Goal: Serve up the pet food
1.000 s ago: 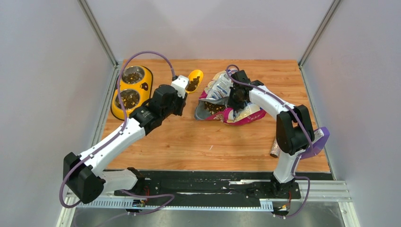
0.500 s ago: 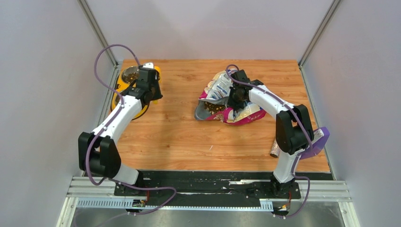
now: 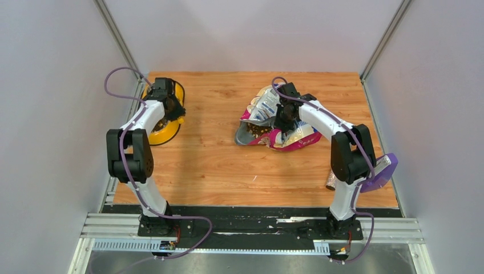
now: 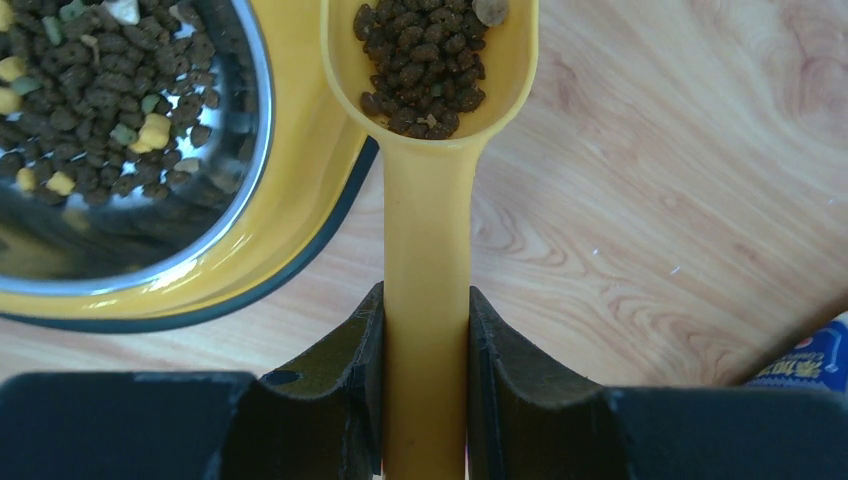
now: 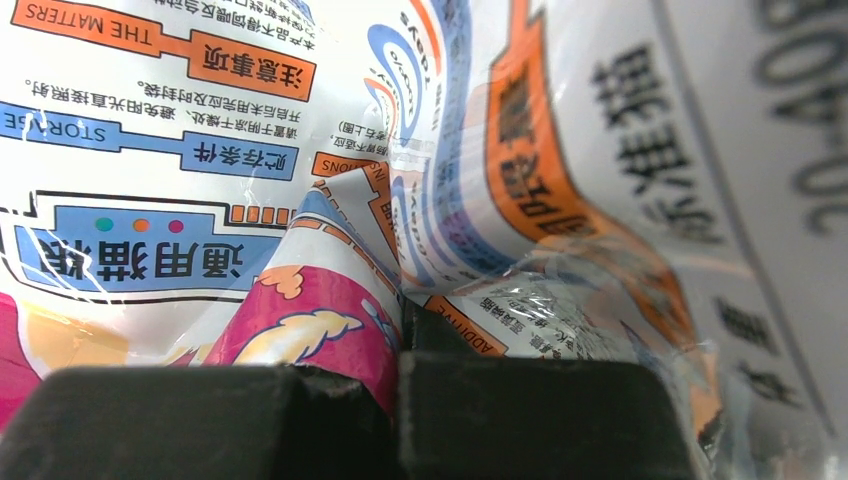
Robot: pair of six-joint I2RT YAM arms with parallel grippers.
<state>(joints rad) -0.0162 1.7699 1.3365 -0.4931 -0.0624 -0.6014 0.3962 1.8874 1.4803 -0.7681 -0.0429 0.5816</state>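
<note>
Left fingers [image 4: 345,390] clamp yellow scoop [image 4: 425,300] above wood-grain tabletop [image 4: 650,200], grey walls [image 3: 257,34] around.

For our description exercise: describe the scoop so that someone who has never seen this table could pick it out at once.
On the wooden table, find the far left corner, where a yellow feeder holds a steel bowl of kibble. At its edge, the left gripper clamps a yellow scoop by the handle. Unlike the feeder, it is a slim long-handled spoon heaped with kibble.
</note>
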